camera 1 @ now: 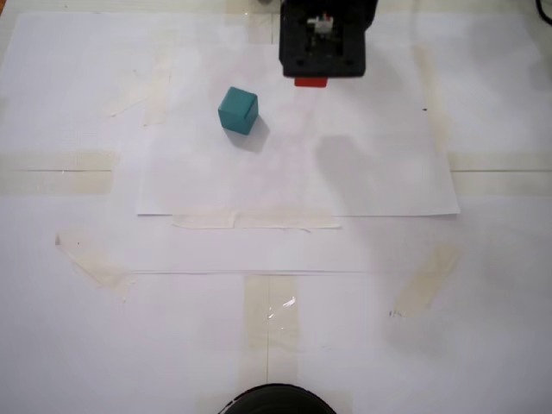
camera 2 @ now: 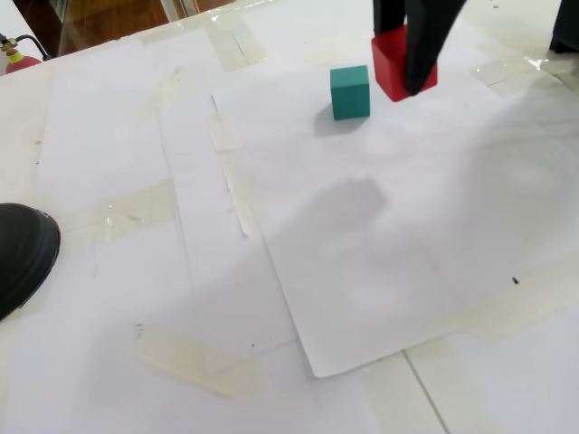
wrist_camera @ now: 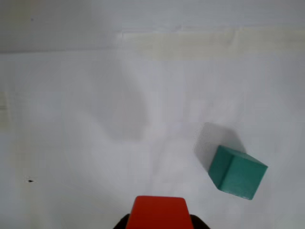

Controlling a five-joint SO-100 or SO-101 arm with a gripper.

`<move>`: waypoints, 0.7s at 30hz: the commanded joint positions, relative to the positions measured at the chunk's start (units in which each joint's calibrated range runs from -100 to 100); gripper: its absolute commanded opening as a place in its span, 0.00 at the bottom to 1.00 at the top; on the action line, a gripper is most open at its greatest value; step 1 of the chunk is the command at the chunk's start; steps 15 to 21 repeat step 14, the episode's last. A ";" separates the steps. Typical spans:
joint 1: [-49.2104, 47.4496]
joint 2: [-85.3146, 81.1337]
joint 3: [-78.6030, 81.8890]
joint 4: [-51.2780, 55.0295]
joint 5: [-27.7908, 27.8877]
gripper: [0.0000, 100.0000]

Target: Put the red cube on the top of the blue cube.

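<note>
The red cube (camera 2: pixel 394 60) is mostly hidden in a fixed view, only a sliver (camera 1: pixel 310 83) peeking below the end effector (camera 1: pixel 321 52), which is clamped on it. The wrist view cuts it off at the bottom edge (wrist_camera: pixel 158 213). Another fixed view shows it near the blue cube (camera 2: pixel 350 91), which sits on the paper-covered bench (camera 2: pixel 407 235).

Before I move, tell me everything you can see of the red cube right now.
The red cube is small, plain, matte and bright red. It sits gripped in the tool, whose dark fingers cover part of it, apparently lifted off the white paper. It is apart from the blue cube and not yet above it.
</note>
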 commanded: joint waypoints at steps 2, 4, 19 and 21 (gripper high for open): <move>3.81 -0.57 -6.66 1.98 0.39 0.10; 4.87 -0.83 -6.66 2.15 0.00 0.10; 10.25 1.83 -6.66 -0.54 -0.34 0.10; 10.25 1.83 -6.66 -0.54 -0.34 0.10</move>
